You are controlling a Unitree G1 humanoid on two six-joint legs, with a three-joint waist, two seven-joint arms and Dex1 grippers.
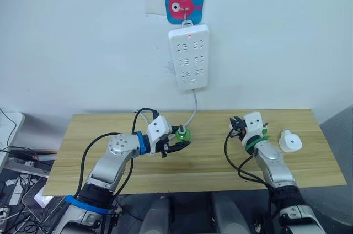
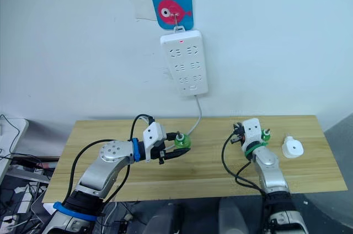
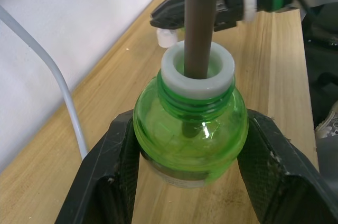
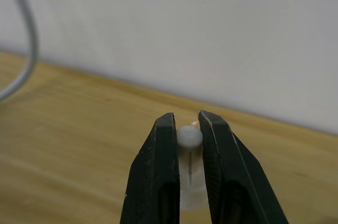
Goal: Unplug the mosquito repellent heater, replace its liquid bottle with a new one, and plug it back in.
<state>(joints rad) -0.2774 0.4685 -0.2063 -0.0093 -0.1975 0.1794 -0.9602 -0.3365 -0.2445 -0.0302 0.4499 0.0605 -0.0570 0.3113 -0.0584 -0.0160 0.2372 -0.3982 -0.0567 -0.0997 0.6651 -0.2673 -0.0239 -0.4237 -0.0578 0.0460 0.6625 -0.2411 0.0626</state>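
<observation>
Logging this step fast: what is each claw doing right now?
Left claw: shut on the green bottle with the bare wick.
Right claw: shut on a small white cap.

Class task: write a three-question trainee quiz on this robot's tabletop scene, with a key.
1. True or false: the mosquito repellent heater is plugged into the power strip.
2. The left end effector is shut on: A a green bottle, B a white cap, C a cable.
3. Fill in: the right end effector pinches a small ___ piece.

Key: 1 false, it lies on the table. 2 A, the green bottle. 3 white, the white piece.
</observation>
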